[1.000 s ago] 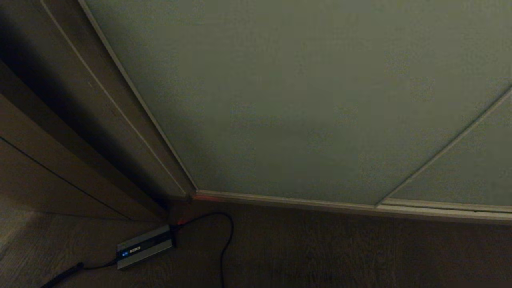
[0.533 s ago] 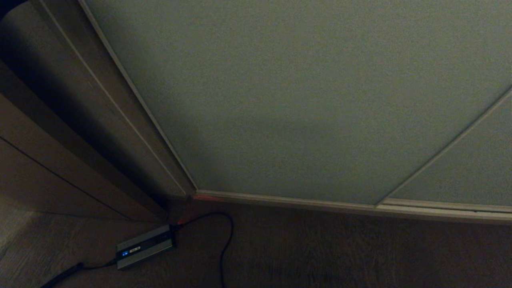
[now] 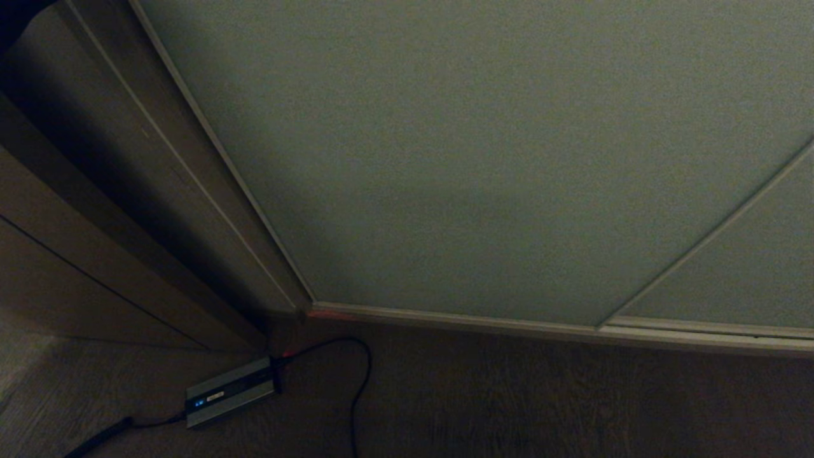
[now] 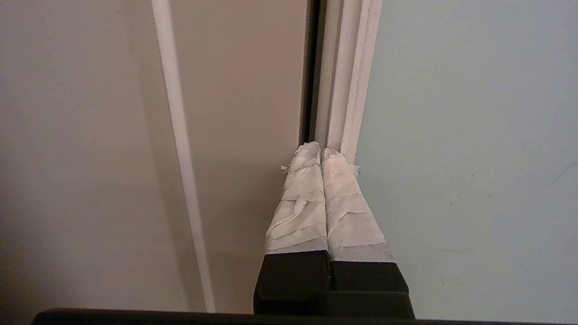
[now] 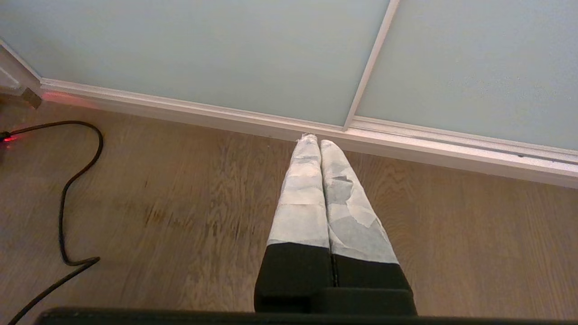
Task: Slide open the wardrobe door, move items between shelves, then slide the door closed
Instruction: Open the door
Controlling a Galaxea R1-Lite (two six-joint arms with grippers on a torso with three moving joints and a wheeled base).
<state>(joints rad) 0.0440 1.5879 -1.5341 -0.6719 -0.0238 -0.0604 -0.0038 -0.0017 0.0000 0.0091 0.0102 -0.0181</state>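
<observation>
At the far left stood the darker brown wooden panel (image 3: 95, 210), with a small power adapter (image 3: 230, 392) and its black cable (image 3: 359, 381) on the wood floor (image 3: 509, 401) at its foot. Next came the thin cream frame strip (image 4: 345, 76), and the left gripper (image 4: 321, 155) sat with its taped fingers (image 4: 300, 203) pressed together, holding nothing, tips right at the dark gap beside that strip. The sliding wardrobe door (image 3: 483, 159) filled the middle and right, shut and standing on its bottom rail (image 3: 509, 326). Farther right, the right gripper (image 5: 314, 142) hung low over the floor near the rail, fingers likewise pressed together and empty. The door looked like a large, rigid, smooth panel offering nothing to pinch; its face seemed slippery, so the frame edge was probably the best place to hook and push sideways.
</observation>
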